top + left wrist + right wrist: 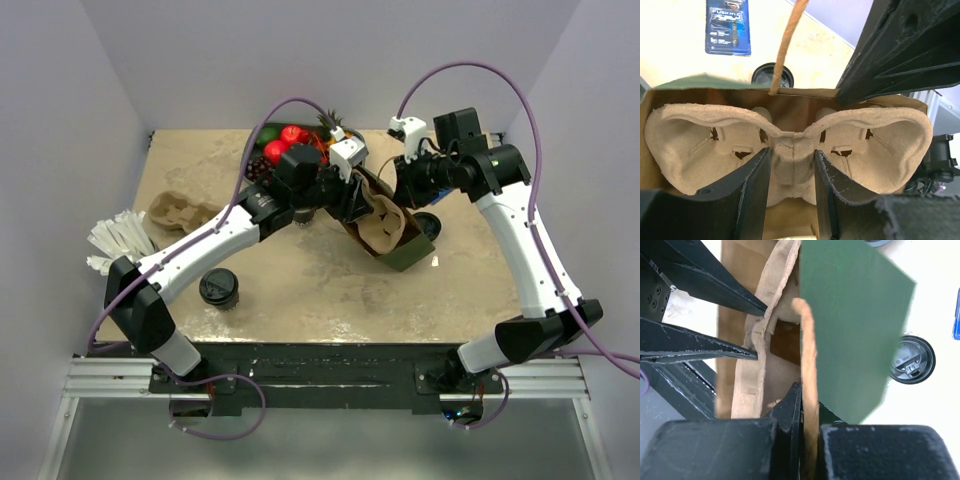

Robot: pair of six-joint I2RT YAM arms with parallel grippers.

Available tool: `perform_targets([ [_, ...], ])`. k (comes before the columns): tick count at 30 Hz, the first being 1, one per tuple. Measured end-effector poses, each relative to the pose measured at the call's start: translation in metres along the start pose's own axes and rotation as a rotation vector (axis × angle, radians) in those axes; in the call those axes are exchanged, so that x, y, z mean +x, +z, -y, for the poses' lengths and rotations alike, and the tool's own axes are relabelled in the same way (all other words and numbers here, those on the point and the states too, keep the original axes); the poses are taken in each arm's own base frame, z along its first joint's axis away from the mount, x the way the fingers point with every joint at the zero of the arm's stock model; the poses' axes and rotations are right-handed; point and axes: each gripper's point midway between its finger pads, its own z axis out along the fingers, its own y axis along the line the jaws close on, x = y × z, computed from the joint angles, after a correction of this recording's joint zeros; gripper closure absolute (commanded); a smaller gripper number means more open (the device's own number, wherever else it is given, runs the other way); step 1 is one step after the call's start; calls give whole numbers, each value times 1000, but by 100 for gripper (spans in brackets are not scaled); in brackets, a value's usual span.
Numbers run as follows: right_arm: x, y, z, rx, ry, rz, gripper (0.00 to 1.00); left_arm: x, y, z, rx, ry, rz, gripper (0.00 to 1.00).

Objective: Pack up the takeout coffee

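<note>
The takeout coffee (218, 288), a black-lidded cup, stands alone near the table's front left, away from both grippers. A brown paper bag with a green outside (408, 254) stands at the centre right, its mouth facing up. My left gripper (792, 155) is shut on the middle ridge of a pulp cup carrier (690, 140) that sits in the bag's mouth (790, 107). My right gripper (810, 395) is shut on the bag's twisted paper handle (807, 340).
A black lid (428, 222) lies just right of the bag; I cannot tell whether a cup is under it. Another pulp carrier (180, 212) and white wrapped sticks (120, 240) are at the left. Fruit (285, 140) is at the back. A blue packet (727, 25) lies beyond the bag.
</note>
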Motion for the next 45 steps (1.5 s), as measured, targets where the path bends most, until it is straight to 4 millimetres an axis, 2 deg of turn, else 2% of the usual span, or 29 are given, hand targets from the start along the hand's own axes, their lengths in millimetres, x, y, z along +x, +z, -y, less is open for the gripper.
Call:
perform_targets([
  [17,0,1,3,22,8,-1,100,3,0,-11,-56,65,-12,100],
  [25,-2,1,10,59,12,4,100,9,2,-8,-83,116,-29,100],
  [36,-2,1,9,58,19,7,100,27,26,-20,-108,164,-75,100],
  [45,-2,1,8,51,30,8,100,22,31,-16,-86,226,-34,100],
])
